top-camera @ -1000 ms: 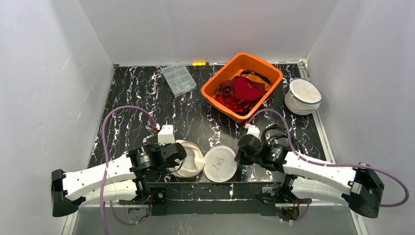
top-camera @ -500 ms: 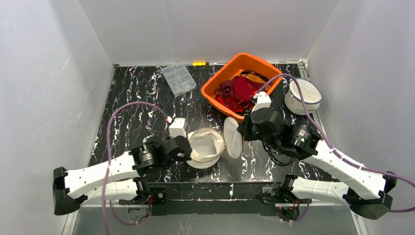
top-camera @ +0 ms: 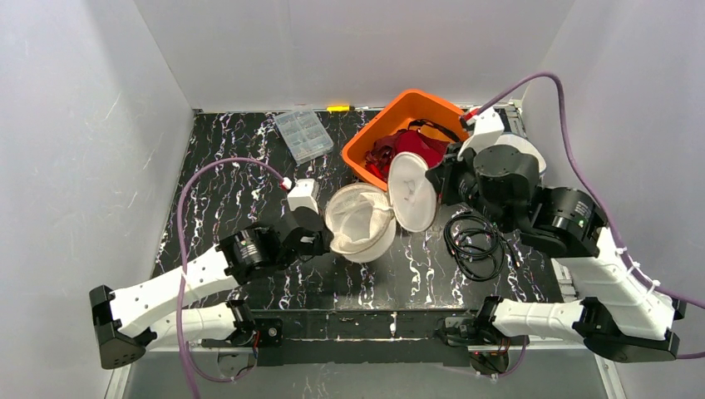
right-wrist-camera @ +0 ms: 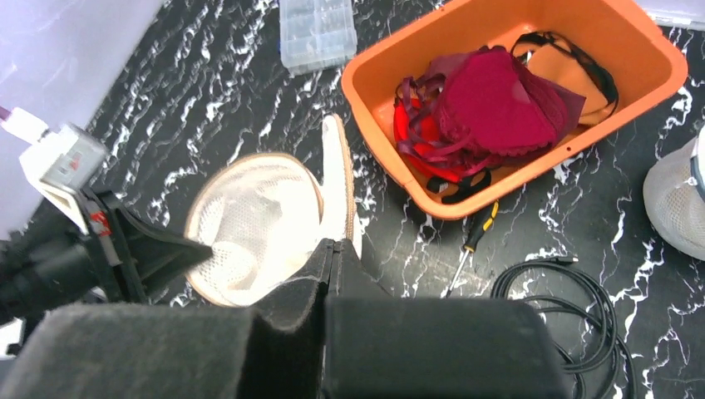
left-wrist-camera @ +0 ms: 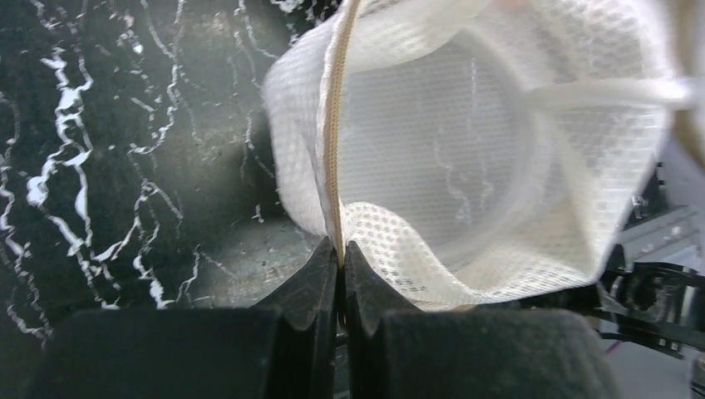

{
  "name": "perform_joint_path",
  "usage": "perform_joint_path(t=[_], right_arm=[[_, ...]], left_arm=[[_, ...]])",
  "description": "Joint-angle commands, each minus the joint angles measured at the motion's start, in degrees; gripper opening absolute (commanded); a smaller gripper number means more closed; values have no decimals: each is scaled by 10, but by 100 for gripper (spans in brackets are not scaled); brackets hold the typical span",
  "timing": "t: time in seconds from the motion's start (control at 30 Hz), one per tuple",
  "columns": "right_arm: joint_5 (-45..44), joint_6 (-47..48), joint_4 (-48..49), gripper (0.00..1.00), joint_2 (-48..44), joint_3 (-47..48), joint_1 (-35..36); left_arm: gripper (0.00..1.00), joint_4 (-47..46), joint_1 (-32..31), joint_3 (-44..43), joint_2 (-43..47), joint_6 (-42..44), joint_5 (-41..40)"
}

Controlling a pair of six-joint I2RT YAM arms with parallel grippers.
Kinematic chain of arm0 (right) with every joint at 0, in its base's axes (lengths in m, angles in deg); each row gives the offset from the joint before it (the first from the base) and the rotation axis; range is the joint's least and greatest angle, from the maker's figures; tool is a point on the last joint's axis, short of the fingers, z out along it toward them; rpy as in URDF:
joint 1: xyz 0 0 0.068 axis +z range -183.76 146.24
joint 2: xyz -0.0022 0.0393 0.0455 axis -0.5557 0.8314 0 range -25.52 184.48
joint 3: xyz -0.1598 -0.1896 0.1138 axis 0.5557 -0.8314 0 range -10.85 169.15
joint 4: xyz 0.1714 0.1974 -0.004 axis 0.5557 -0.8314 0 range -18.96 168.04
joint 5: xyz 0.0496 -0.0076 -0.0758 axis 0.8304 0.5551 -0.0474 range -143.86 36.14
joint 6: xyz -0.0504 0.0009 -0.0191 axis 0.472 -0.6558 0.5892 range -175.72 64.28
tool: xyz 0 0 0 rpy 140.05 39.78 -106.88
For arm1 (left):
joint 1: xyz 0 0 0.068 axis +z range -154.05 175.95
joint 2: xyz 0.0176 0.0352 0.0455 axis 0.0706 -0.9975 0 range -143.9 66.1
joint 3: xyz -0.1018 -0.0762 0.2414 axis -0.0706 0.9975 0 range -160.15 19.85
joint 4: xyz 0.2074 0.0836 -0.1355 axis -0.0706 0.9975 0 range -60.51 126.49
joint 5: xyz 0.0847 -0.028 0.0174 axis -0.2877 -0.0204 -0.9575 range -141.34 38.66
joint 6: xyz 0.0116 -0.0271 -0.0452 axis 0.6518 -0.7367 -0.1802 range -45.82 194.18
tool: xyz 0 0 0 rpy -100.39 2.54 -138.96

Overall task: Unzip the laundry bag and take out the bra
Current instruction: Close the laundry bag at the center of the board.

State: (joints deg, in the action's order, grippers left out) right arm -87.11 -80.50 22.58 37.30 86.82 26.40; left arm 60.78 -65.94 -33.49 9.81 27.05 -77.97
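The left gripper [left-wrist-camera: 341,249] has its jaws pressed together on the tan zipper tape [left-wrist-camera: 335,150] at the rim of the laundry bag [left-wrist-camera: 465,166]. The bag's cup opens away from those jaws, toward the right arm. The right gripper [right-wrist-camera: 332,245] is likewise clamped tight, on the near edge of the round lid [right-wrist-camera: 337,179], which stands on edge just beside the cup [right-wrist-camera: 249,216] and joins it on one side. So the bag hangs open like a clamshell between the two arms, lifted over the middle of the table [right-wrist-camera: 249,75]. The cloth is a soft white honeycomb mesh with a stiffer ring inside, thin enough that the marbled table shows through it. No bra can be made out in the cup, though a pale one might not show. Red lacy bras [right-wrist-camera: 490,100] lie in the orange bin [right-wrist-camera: 640,41] just beyond the lid — nearer the right arm. A black cable [right-wrist-camera: 565,287] and a screwdriver [right-wrist-camera: 474,237] lie beside the bin.
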Motion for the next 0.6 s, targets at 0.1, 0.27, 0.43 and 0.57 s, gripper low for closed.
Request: perform_joint_path(t=[0.1, 0.27, 0.43, 0.57], right_arm=[[20, 12, 45, 1, 21, -119, 2], [-22, 40, 43, 1, 39, 15, 3], [-11, 30, 79, 1, 28, -98, 3], [-9, 31, 65, 1, 48, -108, 3]], left_arm=[[0, 31, 38, -62, -37, 49, 97], [0, -35, 38, -92, 56, 104, 71], [0, 5, 39, -26, -60, 56, 161], [0, -7, 39, -21, -49, 59, 143]])
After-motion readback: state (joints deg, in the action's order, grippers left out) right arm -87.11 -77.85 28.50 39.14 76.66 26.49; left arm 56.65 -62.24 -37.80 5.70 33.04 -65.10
